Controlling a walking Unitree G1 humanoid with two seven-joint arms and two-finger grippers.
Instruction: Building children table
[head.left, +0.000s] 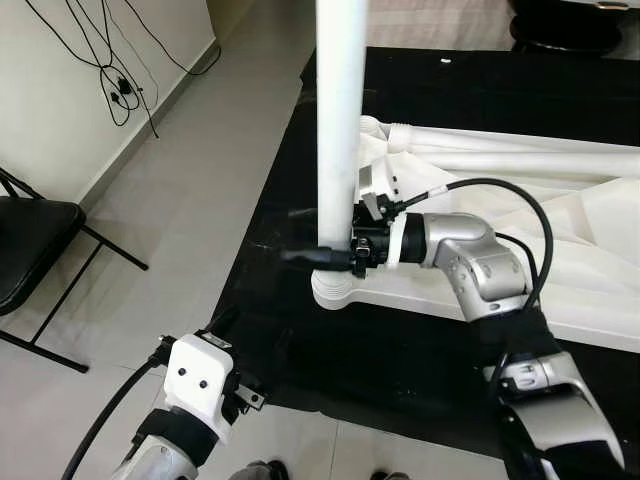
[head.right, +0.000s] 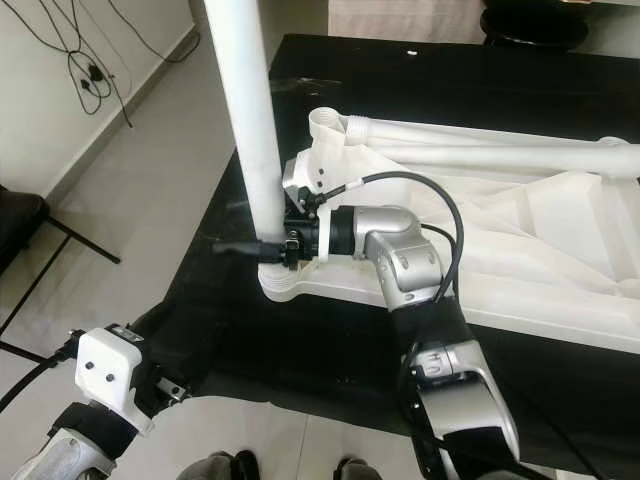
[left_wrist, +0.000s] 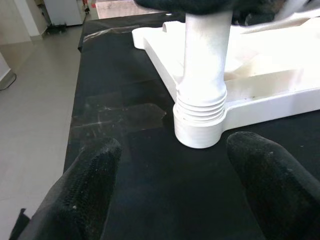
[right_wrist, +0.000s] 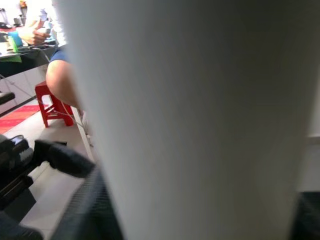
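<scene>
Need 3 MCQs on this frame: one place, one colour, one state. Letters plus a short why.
1. Where does the upright white leg stand?
A. in the corner socket of the upturned white tabletop
B. flat on the grey floor
C. on the black chair

2. What colour is the mat under the tabletop?
A. red
B. black
C. green

3. What is the right pincer doing?
A. hanging idle
B. holding a cable
C. clamped on the leg near its base

Answers:
1 A: the left wrist view shows the leg's threaded end in the corner socket.
2 B: the mat is black beside pale floor tiles.
3 C: its black fingers sit either side of the leg just above the socket; the left pincer is open, above the mat and facing the socket.
</scene>
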